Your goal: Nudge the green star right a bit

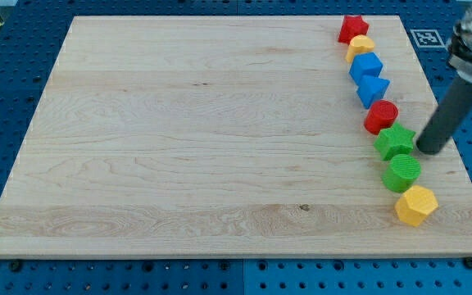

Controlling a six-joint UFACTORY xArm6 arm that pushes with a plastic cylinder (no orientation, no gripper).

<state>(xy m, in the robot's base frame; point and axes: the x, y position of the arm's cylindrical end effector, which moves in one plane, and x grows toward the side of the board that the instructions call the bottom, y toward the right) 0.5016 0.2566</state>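
Note:
The green star (395,141) lies near the right edge of the wooden board (179,139), in a curved line of blocks. A red round block (381,116) sits just above it and a green round block (401,173) just below it. My tip (429,150) is on the board just right of the green star, very close to its right points; whether it touches I cannot tell.
Up the line from the red round block are a blue triangular block (373,88), a blue cube (365,66), a yellow block (360,47) and a red star (352,29). A yellow hexagonal block (416,205) ends the line at the bottom. The board's right edge is close.

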